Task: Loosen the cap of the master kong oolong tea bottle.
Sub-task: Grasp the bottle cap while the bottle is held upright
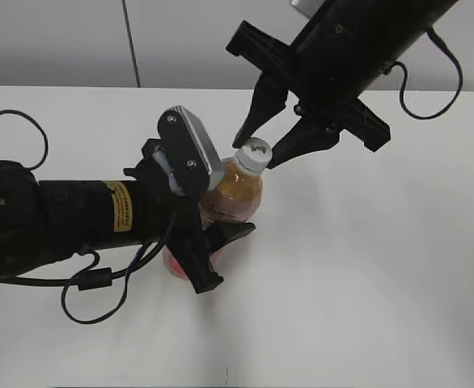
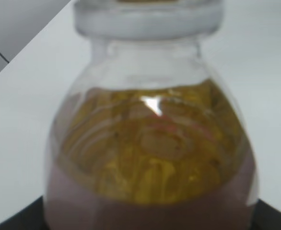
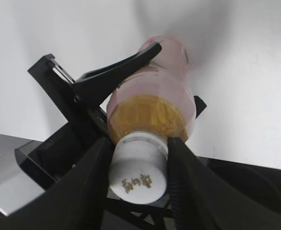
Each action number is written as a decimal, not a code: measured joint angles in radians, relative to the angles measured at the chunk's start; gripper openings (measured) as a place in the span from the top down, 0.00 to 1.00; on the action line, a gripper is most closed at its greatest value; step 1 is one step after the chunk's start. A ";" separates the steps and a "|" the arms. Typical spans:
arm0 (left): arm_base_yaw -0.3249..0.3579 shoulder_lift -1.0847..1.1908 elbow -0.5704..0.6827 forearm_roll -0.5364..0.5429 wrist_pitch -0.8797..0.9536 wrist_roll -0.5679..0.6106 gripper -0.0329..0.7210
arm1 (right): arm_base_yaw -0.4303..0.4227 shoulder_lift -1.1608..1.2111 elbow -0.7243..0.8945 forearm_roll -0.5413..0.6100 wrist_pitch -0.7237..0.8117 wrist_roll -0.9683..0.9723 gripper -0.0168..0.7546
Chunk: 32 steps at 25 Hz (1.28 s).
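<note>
From the outside view you have the bottle (image 1: 235, 194) at a tilt, gripped low on its body by your left pincer (image 1: 213, 250), whose dark fingers wrap the pink label from either side. That hold is there to keep the bottle from spinning when the top is turned. Above it, your right pincer (image 1: 260, 145) comes down at a slant, its two fingertips flanking the cap (image 1: 253, 155); one tip sits just to its left, the other just to its right, so close that contact cannot be judged from here.

In the left wrist view the bottle (image 2: 150, 158) fills almost everything straight ahead of the pincer, its shoulder and amber tea blurred by nearness. Only a dark sliver of the pincer shows at the bottom edge, so this view alone does not tell you how it stands.

The right wrist view settles both. The cap (image 3: 138, 177) lies squarely between your right pincer's (image 3: 136, 158) fingers (image 3: 90, 182), which press against its sides: closed on it, ready to twist. Beyond the cap, the left pincer's (image 3: 150, 76) fingers clamp the bottle (image 3: 155, 105) around its labelled body. I judge the next move to be a wrist turn.
</note>
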 joint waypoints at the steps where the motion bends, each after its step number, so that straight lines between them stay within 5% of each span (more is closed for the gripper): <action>1: -0.001 0.000 0.000 0.002 0.000 0.002 0.41 | 0.000 0.000 -0.001 -0.001 0.004 -0.036 0.61; 10: -0.002 0.000 0.000 0.006 0.000 0.006 0.41 | 0.001 0.000 -0.013 -0.026 0.013 -0.425 0.61; 26: -0.001 0.000 -0.004 -0.017 0.010 -0.011 0.41 | 0.004 0.001 -0.031 -0.048 -0.030 -1.455 0.62; 32: 0.009 -0.002 -0.005 -0.030 0.024 -0.014 0.41 | 0.004 0.001 -0.032 0.088 -0.145 -1.930 0.62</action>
